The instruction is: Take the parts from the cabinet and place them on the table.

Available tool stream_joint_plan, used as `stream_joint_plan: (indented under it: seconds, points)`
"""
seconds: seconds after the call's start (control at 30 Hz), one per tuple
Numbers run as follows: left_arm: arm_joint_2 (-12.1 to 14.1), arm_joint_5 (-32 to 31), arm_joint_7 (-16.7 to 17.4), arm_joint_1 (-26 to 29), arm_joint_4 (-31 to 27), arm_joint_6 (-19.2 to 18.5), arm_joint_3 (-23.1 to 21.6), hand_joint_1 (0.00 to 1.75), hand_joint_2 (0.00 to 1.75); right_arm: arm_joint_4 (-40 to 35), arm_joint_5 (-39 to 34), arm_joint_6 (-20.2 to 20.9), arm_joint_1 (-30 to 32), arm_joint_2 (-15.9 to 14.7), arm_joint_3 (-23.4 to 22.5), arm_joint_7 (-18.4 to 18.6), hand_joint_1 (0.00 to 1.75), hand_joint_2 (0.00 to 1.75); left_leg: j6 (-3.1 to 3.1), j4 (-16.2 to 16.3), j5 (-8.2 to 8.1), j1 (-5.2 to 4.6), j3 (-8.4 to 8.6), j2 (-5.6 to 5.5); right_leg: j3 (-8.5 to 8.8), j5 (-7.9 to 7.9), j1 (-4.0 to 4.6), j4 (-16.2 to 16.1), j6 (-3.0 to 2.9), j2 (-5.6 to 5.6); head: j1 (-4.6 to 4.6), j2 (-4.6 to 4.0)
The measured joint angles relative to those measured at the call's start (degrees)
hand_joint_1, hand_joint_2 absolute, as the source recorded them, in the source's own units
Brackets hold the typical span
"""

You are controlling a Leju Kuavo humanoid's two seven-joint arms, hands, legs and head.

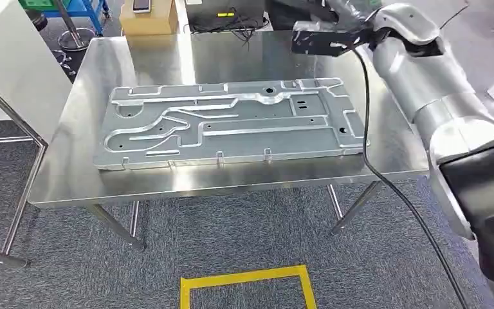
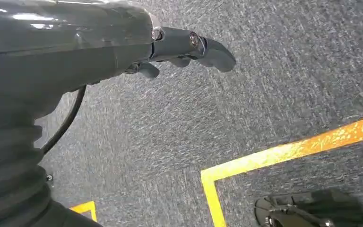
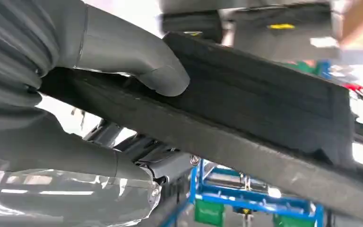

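From my station I see the steel table [image 1: 71,174] with a large stamped metal panel [image 1: 231,125] lying flat on it, its long axis running across my view from left to right. My right hand [image 3: 123,71] grasps a dark flat part [image 1: 325,40], thumb pressed on its face, and holds it in the air over the far right edge of the table, just beyond the panel, so I judge the free surface for it lies below and slightly nearer. My left hand [image 2: 184,49] hangs over the carpet with fingers loosely curled and holding nothing.
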Motion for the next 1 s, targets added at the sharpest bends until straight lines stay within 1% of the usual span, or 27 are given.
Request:
stream_joint_plan:
  seconds: [0.03, 0.07, 0.1, 0.13, 0.17, 0.2, 0.23, 0.27, 0.3, 0.33, 0.37, 0.4, 0.47, 0.5, 0.53, 0.57, 0.6, 0.63, 0.67, 0.7, 0.73, 0.8, 0.83, 0.87, 0.9, 0.97, 1.0]
  points:
    - [0.00, -0.15, 0.09, 0.00, 0.00, -0.04, -0.11, 0.00, 1.75, 0.66, 1.73, -0.98, 0.46, 0.46, 1.44, 0.46, 1.75, 1.75, -0.04, 0.02, -0.51, -0.01, 0.73, -0.16, -0.40, 1.01, 0.00, -1.26, -0.25, 0.00, 0.00, 0.00]
    - [-0.02, -0.20, 0.17, -0.01, 0.00, -0.09, -0.37, 0.00, 1.75, 1.18, 2.86, -1.77, 0.99, 0.87, 2.80, 0.90, 1.75, 1.75, -0.13, 0.04, -1.14, -0.01, 1.61, -0.35, 0.27, 3.60, 0.01, -4.72, -0.51, 0.00, 0.00, 0.00]
    - [-0.04, -0.22, 0.18, -0.04, 0.00, -0.11, -0.59, 0.00, 1.75, 1.68, 3.64, -2.35, 1.39, 1.29, 3.60, 1.09, 1.75, 1.75, -0.22, 0.09, -1.76, -0.01, 2.46, -0.48, 1.63, 7.12, 0.07, -9.40, -0.68, 0.00, 0.00, 0.00]
    - [-0.07, -0.24, 0.20, -0.07, 0.00, -0.13, -0.72, 0.00, 1.75, 2.08, 4.06, -2.77, 1.64, 1.57, 4.10, 1.22, 1.75, 1.75, -0.38, 0.11, -2.42, -0.02, 3.19, -0.60, 3.11, 11.33, 0.21, -14.63, -1.07, 0.00, 0.00, 0.00]
    - [-0.20, -0.26, 0.20, -0.09, 0.02, -0.13, -0.76, 0.00, 1.75, 2.71, 4.67, -3.34, 1.74, 1.90, 4.78, 1.35, 1.75, 1.75, -0.66, 0.43, -2.93, -0.18, 3.68, -0.75, 3.20, 13.73, 0.60, -17.86, -1.40, 0.02, 0.00, 0.00]
    - [-0.24, -0.26, 0.26, -0.23, 0.02, -0.13, -0.79, 0.00, 1.75, 3.23, 5.70, -3.67, 1.75, 2.27, 5.61, 1.77, 1.75, 1.75, -1.03, 0.23, -3.30, -0.23, 3.36, -1.03, 3.52, 12.09, 0.80, -17.89, -1.42, 0.03, 0.02, 0.00]
    - [-0.28, -0.28, 0.35, -0.27, 0.02, -0.09, -0.81, 0.00, 1.75, 3.58, 6.86, -3.84, 2.06, 2.67, 6.38, 2.24, 1.75, 1.75, -1.49, -0.03, -3.63, -0.20, 3.55, -0.97, 3.58, 13.02, 0.97, -18.06, -1.72, 0.18, 0.00, 0.00]
    - [-0.28, -0.31, 0.44, -0.28, 0.02, -0.04, -0.81, 0.00, 1.75, 4.17, 7.84, -4.00, 2.57, 3.36, 7.33, 2.73, 1.75, 1.75, -1.69, 0.45, -3.45, -0.19, 3.90, -0.95, 3.70, 12.79, 0.78, -18.36, -2.05, 0.17, -0.02, 0.00]
    - [-0.28, -0.44, 0.50, -0.34, 0.02, 0.00, -0.81, 0.00, 1.75, 4.74, 8.91, -4.25, 3.26, 3.71, 8.10, 3.40, 1.75, 1.75, -1.91, 0.39, -3.59, -0.24, 4.03, -0.96, 4.29, 12.67, 0.68, -18.35, -2.28, 0.24, 0.00, 0.00]
    - [-0.24, -0.59, 0.55, -0.40, 0.02, 0.06, -0.81, 0.00, 1.75, 5.11, 9.52, -4.61, 4.16, 4.19, 8.75, 3.99, 1.75, 1.75, -2.25, 1.20, -3.93, -0.14, 3.68, -0.74, 4.95, 12.50, 0.48, -18.73, -2.52, 0.15, 0.02, 0.00]
    - [-0.24, -0.74, 0.55, -0.51, 0.02, 0.11, -0.83, 0.00, 1.75, 5.73, 9.83, -5.11, 5.10, 4.44, 9.39, 4.59, 1.75, 1.75, -2.59, 3.87, -4.22, -0.07, 2.55, -0.37, 5.48, 12.19, 0.51, -18.78, -2.96, -0.03, -0.02, 0.00]
    - [-0.24, -0.83, 0.63, -0.58, 0.02, 0.09, -0.83, 0.00, 1.75, 6.23, 9.96, -5.68, 6.02, 4.76, 9.92, 5.00, 1.75, 1.75, -2.85, 7.71, -5.32, 0.03, 0.35, -0.27, 5.75, 11.89, 0.54, -18.78, -3.17, -0.06, 0.00, 0.00]
    - [-0.09, -1.22, 0.85, -0.65, 0.02, 0.07, -0.83, 0.00, 1.75, 7.16, 9.87, -7.18, 8.67, 5.42, 10.26, 5.70, 1.75, 1.75, -3.34, 16.09, -9.18, 0.20, -5.13, -0.26, 6.45, 11.11, 0.55, -18.78, -3.23, -0.04, -0.02, 0.00]
    - [-0.04, -1.29, 1.01, -0.63, 0.02, 0.02, -0.83, 0.00, 1.75, 7.54, 9.70, -7.60, 10.01, 5.62, 10.35, 5.98, 1.75, 1.75, -3.51, 17.93, -10.04, 0.21, -6.80, -0.25, 6.96, 10.72, 0.55, -18.77, -3.18, -0.04, 0.00, 0.00]
    - [0.02, -1.38, 1.18, -0.60, 0.02, -0.07, -0.83, 0.00, 1.75, 7.89, 9.54, -7.86, 11.34, 5.79, 10.46, 6.14, 1.75, 1.75, -3.60, 17.27, -9.28, 0.27, -7.34, -0.25, 7.55, 10.25, 0.53, -18.77, -3.14, -0.04, 0.00, 0.00]
    - [0.09, -1.49, 1.25, -0.50, 0.02, -0.13, -0.83, 0.00, 1.75, 8.24, 9.43, -8.06, 12.45, 5.90, 10.57, 6.27, 1.75, 1.75, -3.57, 14.40, -7.16, 0.34, -6.83, -0.23, 8.18, 9.80, 0.54, -18.74, -3.03, -0.04, 0.00, 0.00]
    - [0.15, -1.72, 1.38, -0.42, 0.02, -0.20, -0.85, 0.00, 1.75, 8.59, 9.43, -8.23, 13.31, 6.05, 10.70, 6.47, 1.75, 1.75, -3.57, 9.97, -3.96, 0.40, -5.47, -0.22, 8.86, 9.34, 0.53, -18.74, -2.92, -0.04, 0.00, 0.00]
    - [0.18, -1.81, 1.46, -0.32, 0.02, -0.24, -0.85, 0.00, 1.75, 8.83, 9.43, -8.41, 13.99, 6.21, 10.72, 6.73, 1.75, 1.75, -3.46, 4.58, 0.08, 0.47, -3.68, -0.16, 9.47, 8.85, 0.53, -18.74, -2.79, -0.04, 0.00, 0.00]
    - [0.20, -1.92, 1.53, -0.20, 0.02, -0.28, -0.85, 0.00, 1.75, 9.11, 9.46, -8.76, 14.43, 6.36, 10.79, 6.84, 1.75, 1.75, -3.14, 0.31, 2.91, 0.47, -2.85, 0.03, 9.74, 8.60, 0.55, -18.69, -2.63, -0.03, 0.00, 0.00]
    - [0.22, -1.99, 1.51, -0.36, 0.02, -0.28, -0.90, 0.00, 1.75, 9.29, 9.46, -8.94, 14.75, 6.58, 10.81, 6.90, 1.75, 1.75, -2.56, -0.26, 1.87, -0.11, -2.72, 0.22, 9.69, 8.40, 0.61, -18.55, -2.26, 0.22, 0.00, 0.00]
    - [0.31, -2.01, 1.16, -0.41, 0.02, -0.33, -0.98, 0.00, 1.75, 9.48, 9.46, -9.02, 15.03, 6.62, 10.81, 7.08, 1.75, 1.75, -2.11, -0.14, 2.15, -0.11, -2.34, 0.18, 9.47, 8.30, 0.53, -18.64, -1.98, 0.23, 0.00, 0.00]
    - [0.37, -2.01, 0.96, -0.39, 0.02, -0.15, -1.22, 0.00, 1.75, 9.75, 9.52, -9.28, 16.03, 6.82, 10.81, 7.12, 1.75, 1.75, -1.43, -0.18, 2.38, -0.43, -2.30, 0.06, 9.73, 8.03, 0.37, -18.84, -1.16, 0.21, 0.00, 0.00]
    - [0.37, -2.23, 0.57, -0.41, 0.02, 0.15, -1.31, 0.00, 1.75, 9.83, 9.54, -9.35, 16.47, 6.93, 10.81, 7.12, 1.75, 1.75, -1.04, -0.97, 2.64, 0.04, -1.71, 0.07, 9.78, 7.54, 0.31, -18.72, -0.79, 0.26, -0.02, 0.00]
    - [0.39, -2.45, 0.35, -0.38, 0.02, 0.54, -1.46, 0.00, 1.75, 9.94, 9.54, -9.44, 16.75, 6.95, 10.75, 7.12, 1.75, 1.75, -0.96, -1.26, 2.63, -0.02, -1.36, 0.06, 9.48, 6.77, 0.21, -17.41, -0.68, 0.12, 0.02, 0.00]
    - [0.39, -2.51, 0.24, -0.44, 0.02, 0.70, -1.73, 0.00, 1.75, 10.07, 9.56, -9.48, 16.80, 6.95, 10.75, 7.14, 0.00, 0.00, -0.66, -1.28, 2.44, -0.02, -1.26, 0.09, 7.68, 5.01, 0.26, -14.09, -0.61, 0.11, 0.00, 0.00]
    - [0.37, -3.06, 0.20, -0.62, 0.02, 0.96, -2.23, 0.00, 1.75, 10.27, 9.54, -9.53, 17.05, 7.30, 10.72, 7.12, 0.00, 0.00, -0.31, -1.20, 2.19, -0.09, -1.17, 0.11, 2.42, 1.48, 0.30, -4.89, -0.45, 0.11, 0.00, 0.00]
    - [0.37, -3.37, 0.20, -0.67, 0.02, 1.05, -2.29, 0.00, 1.75, 10.38, 9.54, -9.52, 17.32, 7.30, 10.70, 7.12, 0.00, 0.00, -0.23, -1.10, 1.98, -0.12, -1.11, 0.09, 0.13, 1.16, 0.31, -1.54, -0.37, 0.11, 0.00, 0.00]
